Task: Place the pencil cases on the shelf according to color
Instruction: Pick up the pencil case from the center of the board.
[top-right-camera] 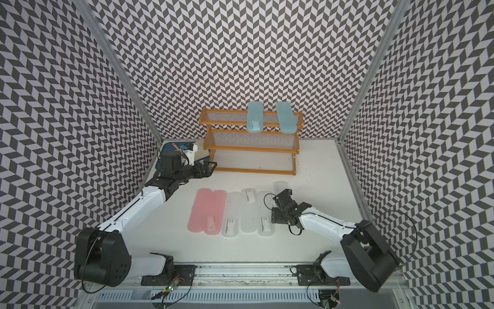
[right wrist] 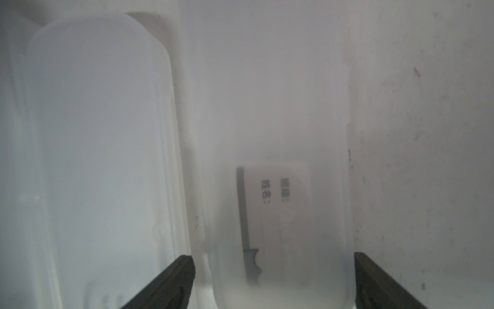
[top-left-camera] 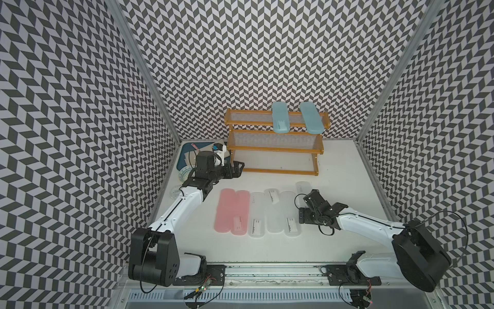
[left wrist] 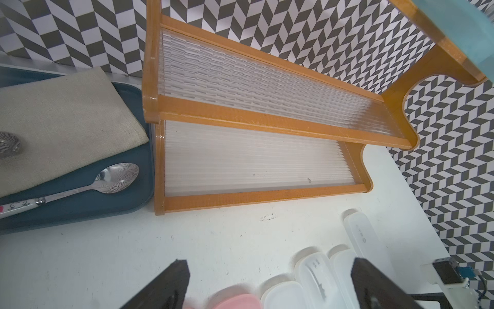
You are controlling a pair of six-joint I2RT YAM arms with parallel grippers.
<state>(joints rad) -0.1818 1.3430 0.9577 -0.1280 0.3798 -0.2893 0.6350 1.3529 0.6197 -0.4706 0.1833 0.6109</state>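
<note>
Six cases (top-left-camera: 274, 214) lie on the worktop (top-left-camera: 339, 171). I'm after the white pencil case (top-left-camera: 303, 186) at the row's right end, long axis front-to-back, pointing at the shelf (top-left-camera: 275, 150). My right gripper (right wrist: 271, 256) straddles its width, jaws apart, nothing clamped. My left gripper (left wrist: 270, 262), also apart and empty, sits farther off.

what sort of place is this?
Likely a robot data-collection cell: chevron-patterned walls, left arm and right arm on a front rail, shelf and pencil cases staged on a white tabletop.

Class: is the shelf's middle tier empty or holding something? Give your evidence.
Empty. The middle tier shows only bare ribbed panel; blue pencil cases lie on the top tier.
</note>
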